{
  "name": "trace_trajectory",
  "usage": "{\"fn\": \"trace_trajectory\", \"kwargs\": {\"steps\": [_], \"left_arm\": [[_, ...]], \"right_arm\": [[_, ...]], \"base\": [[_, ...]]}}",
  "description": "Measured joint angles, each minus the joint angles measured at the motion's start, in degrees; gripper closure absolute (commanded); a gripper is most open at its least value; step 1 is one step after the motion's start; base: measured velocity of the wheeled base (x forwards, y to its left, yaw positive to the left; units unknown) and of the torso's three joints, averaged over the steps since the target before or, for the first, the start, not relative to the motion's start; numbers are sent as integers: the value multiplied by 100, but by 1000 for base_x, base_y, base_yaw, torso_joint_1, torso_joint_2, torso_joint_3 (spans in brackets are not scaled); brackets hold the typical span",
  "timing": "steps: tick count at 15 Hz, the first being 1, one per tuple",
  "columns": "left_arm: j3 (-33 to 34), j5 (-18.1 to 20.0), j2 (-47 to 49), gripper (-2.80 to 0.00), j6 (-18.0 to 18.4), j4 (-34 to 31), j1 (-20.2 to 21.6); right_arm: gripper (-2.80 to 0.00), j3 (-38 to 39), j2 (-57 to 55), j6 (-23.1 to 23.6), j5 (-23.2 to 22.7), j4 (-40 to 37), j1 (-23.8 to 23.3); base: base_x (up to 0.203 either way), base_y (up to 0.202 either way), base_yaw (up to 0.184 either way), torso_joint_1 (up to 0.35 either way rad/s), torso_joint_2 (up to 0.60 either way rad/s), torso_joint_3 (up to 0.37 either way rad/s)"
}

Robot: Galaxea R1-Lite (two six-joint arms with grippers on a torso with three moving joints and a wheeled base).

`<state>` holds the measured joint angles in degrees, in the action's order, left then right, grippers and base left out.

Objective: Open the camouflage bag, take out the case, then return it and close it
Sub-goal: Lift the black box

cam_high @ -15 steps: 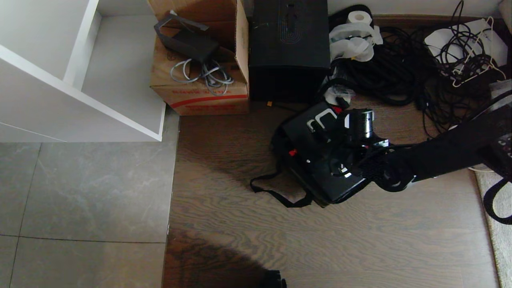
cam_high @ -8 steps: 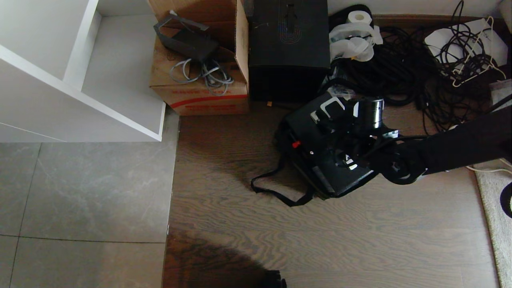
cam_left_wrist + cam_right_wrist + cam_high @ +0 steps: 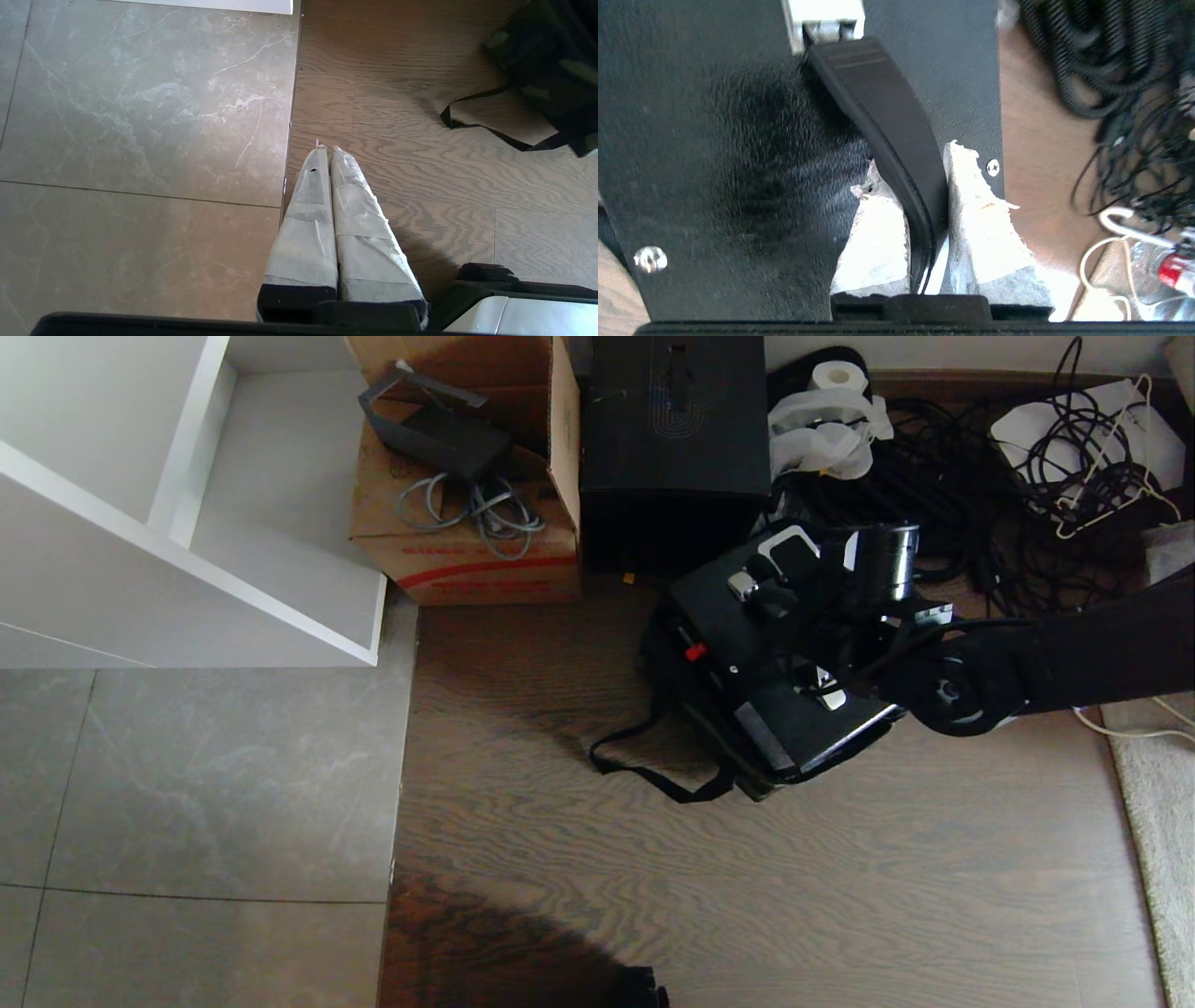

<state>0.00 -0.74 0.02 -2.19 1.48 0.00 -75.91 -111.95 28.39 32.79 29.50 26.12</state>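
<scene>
Flat black rectangular hard case (image 3: 775,663) w/ black bar handle (image 3: 887,126), pinched btwn right gripper (image 3: 920,200) pads. Case tilted above green-brown camouflage fabric bag (image 3: 551,65) on wood floor; long axis diagonal. Left gripper (image 3: 327,149) parked, closed, empty.

Wood floor (image 3: 840,877), grey tiles (image 3: 187,784)

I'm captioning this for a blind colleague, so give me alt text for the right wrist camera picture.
The right gripper is shut on the black handle of the case, with one taped finger on each side. Wooden floor and tangled black cables lie beyond the case's edge.
</scene>
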Motion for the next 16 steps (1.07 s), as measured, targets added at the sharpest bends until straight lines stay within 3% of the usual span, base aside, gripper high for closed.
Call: {"fn": "trace_trajectory", "kwargs": {"steps": [8, 16], "left_arm": [[0, 0, 0, 0, -1, 0, 0], [0, -2, 0, 0, 0, 0, 0]], "right_arm": [[0, -236, 329, -23, 2, -364, 35], [0, 87, 405, -27, -5, -368, 121]], "base": [[0, 0, 0, 0, 0, 0], [0, 0, 0, 0, 0, 0]]}}
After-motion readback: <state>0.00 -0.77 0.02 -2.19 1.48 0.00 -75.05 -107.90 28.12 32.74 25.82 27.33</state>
